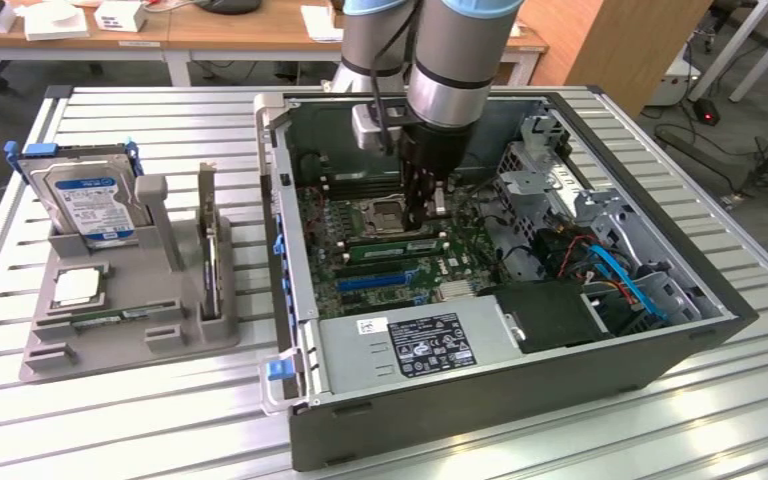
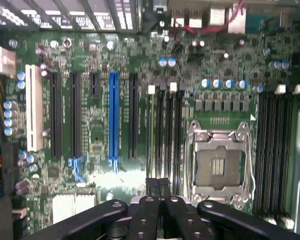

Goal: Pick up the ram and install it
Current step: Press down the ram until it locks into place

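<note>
Lying along a memory slot on the motherboard, the ram (image 1: 391, 250) is seen as a narrow green strip just on the near side of the CPU socket (image 1: 381, 213), inside the open computer case (image 1: 491, 410). Whether it is fully seated cannot be told.

The gripper (image 1: 435, 210) is lowered into the case from above, at the end of the ram towards the exterior view's right. Its fingers are clenched together with nothing seen grasped between them. In the wrist view the gripper (image 2: 158, 200) is shown with its dark fingers pressed side by side over the end of the bank of black memory slots (image 2: 165, 135), beside the CPU socket (image 2: 217, 167). Contact between the fingertips and the ram cannot be confirmed.

A blue expansion slot (image 2: 114, 120) is seen further along the board. Nearer in the case, a grey power supply (image 1: 418, 340) with a white label is mounted, and blue cables (image 1: 624, 280) are routed at the exterior view's right.

Outside the case, to the exterior view's left, a grey holder (image 1: 131, 330) is placed on the slatted metal table (image 1: 117, 430). A silver-and-blue hard drive (image 1: 91, 200) is stood upright in its far part, and a card with a metal bracket (image 1: 208, 250) is held on edge at its side nearest the case.
</note>
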Robot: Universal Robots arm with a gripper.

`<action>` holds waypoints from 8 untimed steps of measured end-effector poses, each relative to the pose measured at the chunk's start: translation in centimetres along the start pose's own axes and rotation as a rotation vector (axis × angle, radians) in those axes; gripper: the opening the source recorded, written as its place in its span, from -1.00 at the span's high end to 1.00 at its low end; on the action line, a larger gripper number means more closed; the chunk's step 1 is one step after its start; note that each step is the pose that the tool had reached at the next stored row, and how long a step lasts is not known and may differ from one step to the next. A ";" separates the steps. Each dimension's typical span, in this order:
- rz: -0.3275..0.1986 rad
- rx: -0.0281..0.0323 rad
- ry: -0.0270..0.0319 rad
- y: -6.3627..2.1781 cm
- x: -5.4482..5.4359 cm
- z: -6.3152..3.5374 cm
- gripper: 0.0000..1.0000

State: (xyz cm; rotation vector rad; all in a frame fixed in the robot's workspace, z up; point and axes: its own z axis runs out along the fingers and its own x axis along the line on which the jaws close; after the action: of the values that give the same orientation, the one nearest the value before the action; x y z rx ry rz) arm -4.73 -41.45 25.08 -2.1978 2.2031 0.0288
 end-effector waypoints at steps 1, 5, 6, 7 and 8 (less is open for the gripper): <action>0.000 0.0000 0.0001 0.12 0.0 0.01 0.81; 0.001 0.0000 0.0005 0.18 0.0 0.01 0.81; 0.001 -0.0001 0.0005 0.18 0.0 0.01 0.81; 0.001 -0.0005 0.0006 0.18 0.0 0.00 0.81; 0.001 -0.0026 0.0007 0.14 0.0 0.00 0.81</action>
State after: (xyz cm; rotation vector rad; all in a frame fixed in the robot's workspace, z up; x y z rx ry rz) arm -4.87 -41.45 25.08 -2.1989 2.2052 0.0309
